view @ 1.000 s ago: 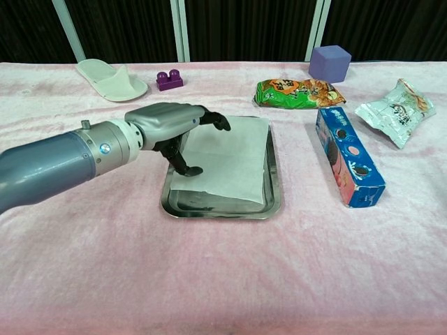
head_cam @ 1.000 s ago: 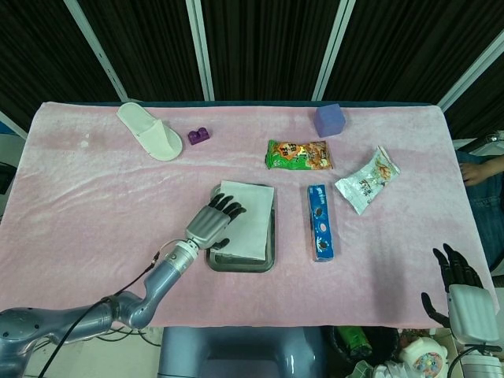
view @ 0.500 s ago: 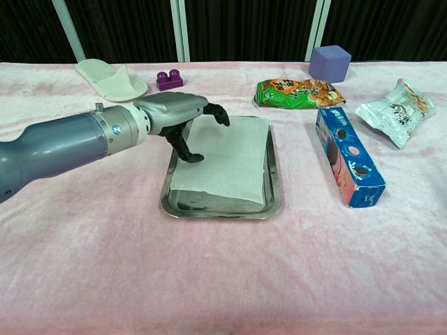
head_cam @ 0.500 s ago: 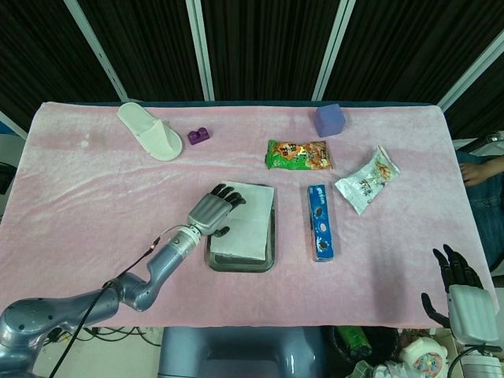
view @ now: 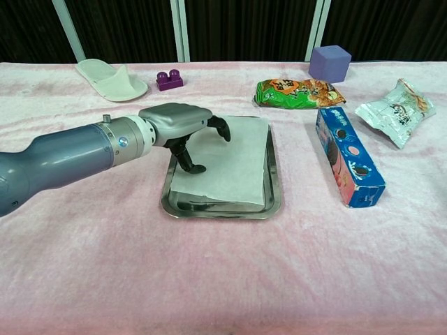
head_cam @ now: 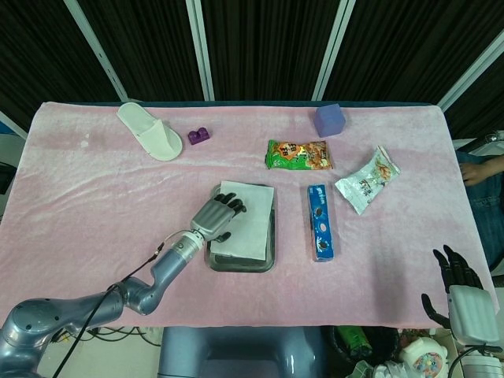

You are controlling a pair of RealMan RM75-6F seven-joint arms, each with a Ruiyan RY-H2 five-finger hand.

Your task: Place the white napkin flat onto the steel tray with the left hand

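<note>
The white napkin (head_cam: 250,218) (view: 234,162) lies flat in the steel tray (head_cam: 240,265) (view: 222,210) at the middle of the table. One far corner overlaps the tray's rim. My left hand (head_cam: 217,217) (view: 183,124) hangs over the tray's left side with its fingers bent down and apart. Its thumb tip rests on the napkin's left part, and it grips nothing. My right hand (head_cam: 459,286) shows only in the head view, off the table's front right corner, fingers spread and empty.
A blue cookie box (view: 347,155) lies just right of the tray. Behind it are a green snack bag (view: 299,93), a purple cube (view: 329,63) and a white snack bag (view: 395,102). A white slipper (view: 110,79) and a purple brick (view: 170,79) lie at the back left.
My left hand has shifted slightly over the tray's left side, first drawing back and up, then settling lower again. The napkin has stayed flat in the tray. The right hand has not moved.
</note>
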